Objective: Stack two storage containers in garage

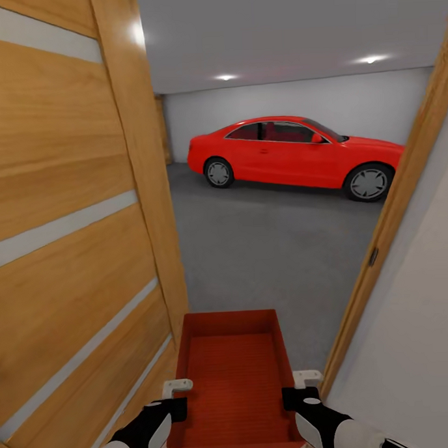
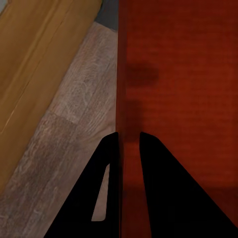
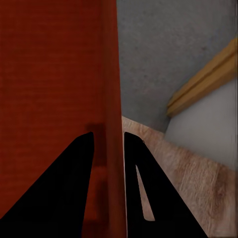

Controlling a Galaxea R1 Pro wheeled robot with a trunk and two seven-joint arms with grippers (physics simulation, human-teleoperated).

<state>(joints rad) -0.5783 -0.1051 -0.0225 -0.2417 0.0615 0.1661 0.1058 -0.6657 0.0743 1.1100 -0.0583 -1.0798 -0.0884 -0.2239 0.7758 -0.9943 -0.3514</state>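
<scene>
Red-orange container, walls pinched by left pincer and right pincer, fills doorway between door and frame.

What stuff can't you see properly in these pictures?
- Storage container: each wrist view's edge cuts off part of it.
- Second container: I can't tell where it is.
- Car: its nose is hidden behind the door frame.
- Garage floor: the open door blocks its left side.

The right pincer is clamping the thin wall of a red-orange bin, one finger inside. Beyond it, grey floor is meeting wood planks beside a door frame.
</scene>
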